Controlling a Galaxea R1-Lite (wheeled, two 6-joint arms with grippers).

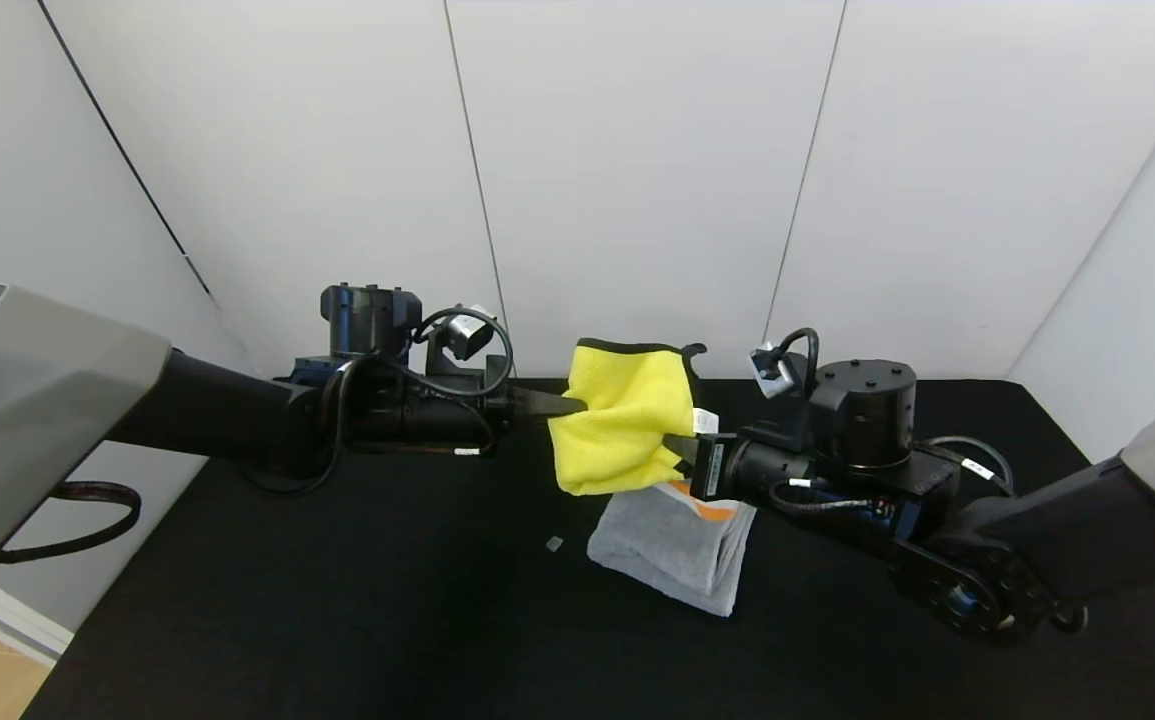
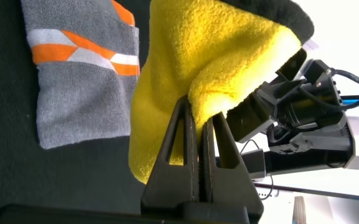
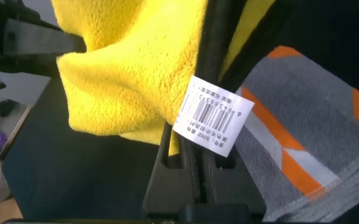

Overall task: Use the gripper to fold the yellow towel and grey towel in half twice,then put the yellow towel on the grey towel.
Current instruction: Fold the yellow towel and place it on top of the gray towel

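Nearest the camera, a black table (image 1: 337, 620) is seen, with a small pale scrap (image 1: 554, 544) lying on it just left of the grey towel (image 1: 672, 545). From the left, the left gripper (image 1: 577, 405) is reached out level above the table, its fingers (image 2: 182, 146) pressed together and pinching the left edge of the yellow towel (image 1: 627, 415). That yellow towel is held in the air between the two grippers, bunched and sagging in loose folds, with its dark edge trim along the top and its white tag (image 1: 704, 421) hanging at its right side. In the right wrist view a barcode is shown on the tag (image 3: 216, 115). Below and slightly nearer than the yellow towel, the grey towel is lying folded on the table, its orange and white stripes (image 2: 83, 50) at the far end, partly covered from view by the hanging cloth. On the right, the right gripper (image 1: 682, 447) is closed on the lower right edge of the yellow towel, its fingers (image 3: 211, 74) pinching the cloth just beside the tag.
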